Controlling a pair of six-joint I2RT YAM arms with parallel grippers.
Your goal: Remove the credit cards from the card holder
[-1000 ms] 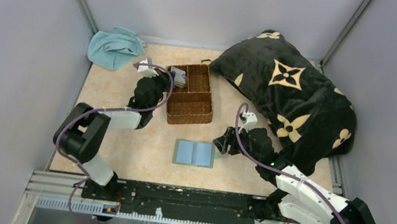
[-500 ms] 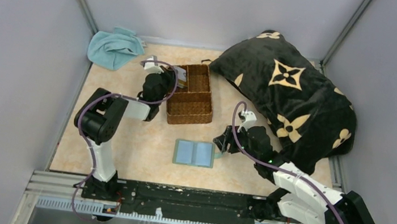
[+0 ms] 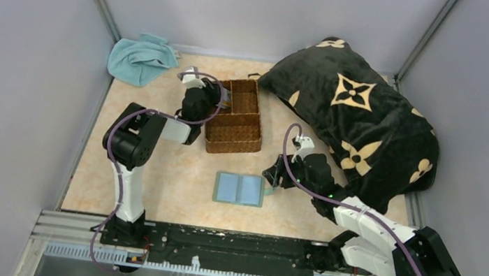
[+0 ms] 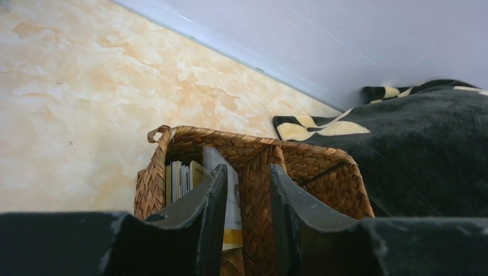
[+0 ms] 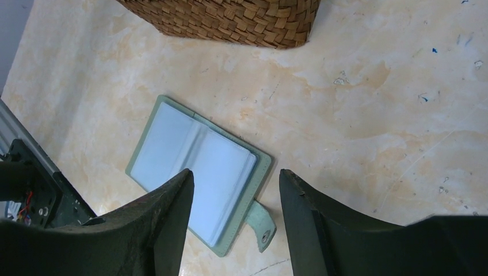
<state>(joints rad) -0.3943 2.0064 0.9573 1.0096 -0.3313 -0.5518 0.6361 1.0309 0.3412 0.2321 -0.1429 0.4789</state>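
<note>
The card holder (image 3: 239,189) lies open on the table, pale blue pockets up, with its snap strap (image 5: 262,224) at its right edge; it also shows in the right wrist view (image 5: 195,167). No card shows in its pockets. My right gripper (image 3: 270,181) is open and empty just above the holder's strap side (image 5: 235,172). My left gripper (image 3: 218,96) is open over the wicker basket's rear left compartment (image 4: 247,168). A white card with a yellow stripe (image 4: 233,198) stands there by the left finger. Several credit cards (image 4: 181,179) stand on edge beside it.
The brown wicker basket (image 3: 234,140) stands at mid table, and its divider (image 4: 256,190) is between my left fingers. A large black patterned pillow (image 3: 357,116) fills the right rear. A light-blue towel (image 3: 140,58) lies at the far left corner.
My left gripper has moved right from beside the basket to over its rear left compartment, carrying a card there. The right gripper has barely moved.
</note>
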